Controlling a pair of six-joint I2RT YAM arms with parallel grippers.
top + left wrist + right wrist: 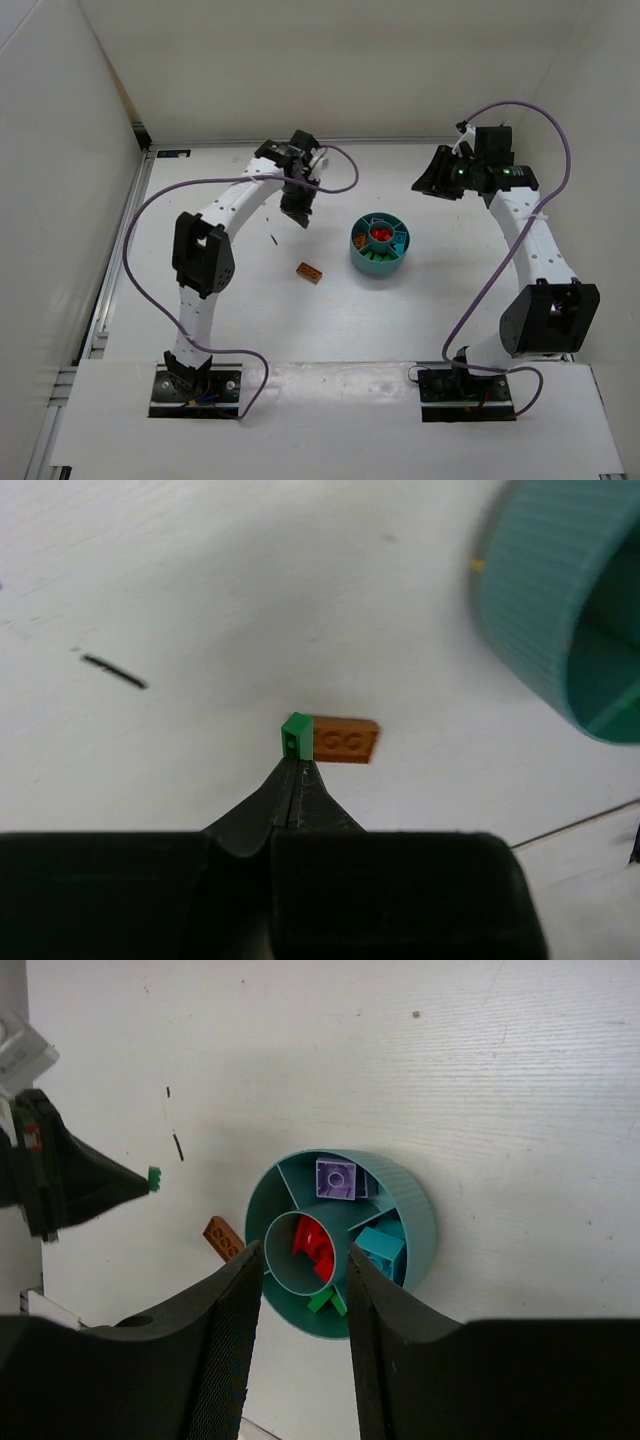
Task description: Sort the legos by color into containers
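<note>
- Top external view shows the left arm's black two-finger gripper hanging above the white table, to the left of the round teal plastic bowl with inner dividing walls.
- Its jaws are pinched tight on a small green plastic brick, which pokes out past the tips, clear of the table.
- From where I stand, a flat orange plastic brick lies studs-up on the table, beneath and just past that grip. It sits left of the bowl and does not touch it.
- On the other side, the right arm's black gripper is held high, looking down on the bowl. Its jaws stand partly apart with nothing between them.
- Inside the bowl, red bricks sit in the small central cup.
- Around the cup, a lilac brick, a teal-blue brick and some green pieces each occupy a separate outer compartment.
- On the table left of the orange brick there is a thin black mark.
</note>
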